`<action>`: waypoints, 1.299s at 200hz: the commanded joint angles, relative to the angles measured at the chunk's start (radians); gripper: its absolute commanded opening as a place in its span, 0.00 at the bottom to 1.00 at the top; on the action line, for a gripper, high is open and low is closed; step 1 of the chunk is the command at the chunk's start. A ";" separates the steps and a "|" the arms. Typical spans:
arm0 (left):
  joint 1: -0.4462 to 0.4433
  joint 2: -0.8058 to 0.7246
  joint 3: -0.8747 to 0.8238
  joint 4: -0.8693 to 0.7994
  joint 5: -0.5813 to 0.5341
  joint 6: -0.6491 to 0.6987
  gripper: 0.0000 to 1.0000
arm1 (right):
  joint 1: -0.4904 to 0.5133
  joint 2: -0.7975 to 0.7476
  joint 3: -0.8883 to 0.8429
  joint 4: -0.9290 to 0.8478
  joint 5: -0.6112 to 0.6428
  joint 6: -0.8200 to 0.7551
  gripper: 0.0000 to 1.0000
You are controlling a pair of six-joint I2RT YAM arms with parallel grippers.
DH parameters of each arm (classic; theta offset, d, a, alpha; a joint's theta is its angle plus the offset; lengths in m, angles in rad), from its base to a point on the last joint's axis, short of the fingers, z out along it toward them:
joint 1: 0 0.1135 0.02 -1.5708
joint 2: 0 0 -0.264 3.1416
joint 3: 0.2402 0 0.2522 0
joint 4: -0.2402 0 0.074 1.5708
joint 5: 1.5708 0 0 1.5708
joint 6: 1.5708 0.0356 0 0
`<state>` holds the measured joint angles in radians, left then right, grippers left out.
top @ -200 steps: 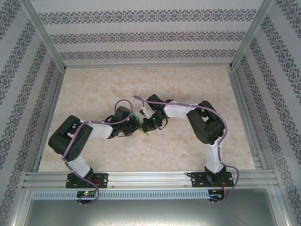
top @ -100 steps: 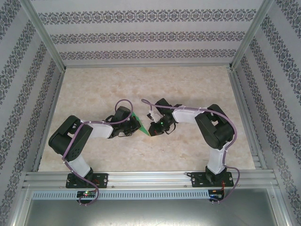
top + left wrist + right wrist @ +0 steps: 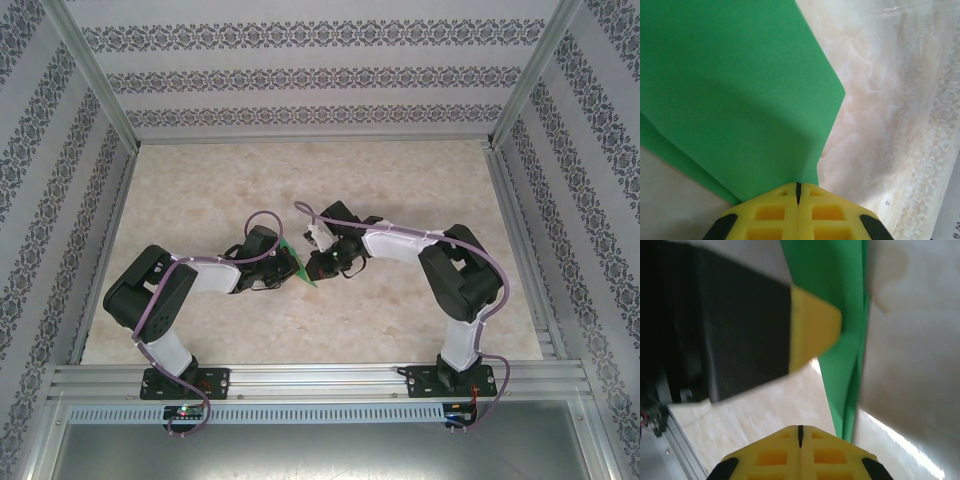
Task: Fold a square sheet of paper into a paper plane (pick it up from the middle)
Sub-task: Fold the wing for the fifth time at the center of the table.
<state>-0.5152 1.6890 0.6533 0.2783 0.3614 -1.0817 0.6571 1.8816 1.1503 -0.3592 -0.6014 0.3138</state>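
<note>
My left hand [image 3: 284, 266] has not shifted over the last second. Its fingers are pressed together on the square sheet of paper [image 3: 298, 262], pinching it at the edge and holding it just above the middle of the bench [image 3: 200, 190]. From my left wrist, the green sheet [image 3: 740, 90] fans up and away from the closed fingertips [image 3: 798, 194]. It is already folded: a second layer peeks out along the lower left, and the right side comes to a blunt corner over the marbled bench [image 3: 880, 100].

My right hand [image 3: 318, 266] is what has moved. Half a second ago it had shifted a little to the right, still at the sheet's lower tip. Now it has come back and sits against the sheet's lower tip, facing my left hand. From my right wrist, its fingers [image 3: 800, 435] are shut tight with nothing between them. The layered green edge [image 3: 840, 290] runs down just beside their tip, and the yellow tip of my left finger [image 3: 812, 332] presses on the sheet further up.

I judge that the return means I am about to work a fold with a closed fingertip, pushing or stroking the layers rather than taking a second grip. The plane is still only partly folded. The risk is the thin sheet sliding out of my left pinch.
</note>
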 commanded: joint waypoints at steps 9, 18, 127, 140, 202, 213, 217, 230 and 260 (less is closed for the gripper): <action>0.003 0.038 -0.025 -0.131 -0.066 -0.002 0.00 | 0.012 0.064 0.028 0.043 0.002 0.054 0.00; 0.002 0.033 -0.026 -0.128 -0.066 -0.001 0.00 | 0.012 0.073 0.031 0.041 0.004 0.049 0.00; 0.076 -0.136 0.053 -0.214 -0.052 0.176 0.16 | 0.001 0.142 -0.004 -0.082 0.112 -0.026 0.00; 0.091 -0.152 0.058 -0.236 -0.055 0.193 0.20 | 0.000 0.145 0.002 -0.087 0.114 -0.024 0.00; 0.094 -0.118 0.074 -0.113 0.045 0.203 0.25 | 0.006 0.161 0.012 -0.104 0.113 -0.026 0.00; 0.094 -0.096 0.087 -0.114 0.047 0.206 0.25 | 0.005 0.163 0.011 -0.104 0.113 -0.025 0.00; 0.093 -0.089 0.092 -0.115 0.047 0.206 0.25 | 0.004 0.163 0.011 -0.104 0.112 -0.024 0.00; 0.093 -0.065 0.109 -0.119 0.049 0.203 0.25 | 0.006 0.165 0.009 -0.104 0.112 -0.022 0.00; 0.092 -0.028 0.125 -0.124 0.028 0.185 0.24 | 0.006 0.172 0.009 -0.108 0.116 -0.021 0.00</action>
<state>-0.4236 1.6363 0.7517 0.1284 0.3920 -0.9035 0.6586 1.9842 1.1847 -0.3656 -0.5812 0.3084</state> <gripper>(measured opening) 0.247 0.037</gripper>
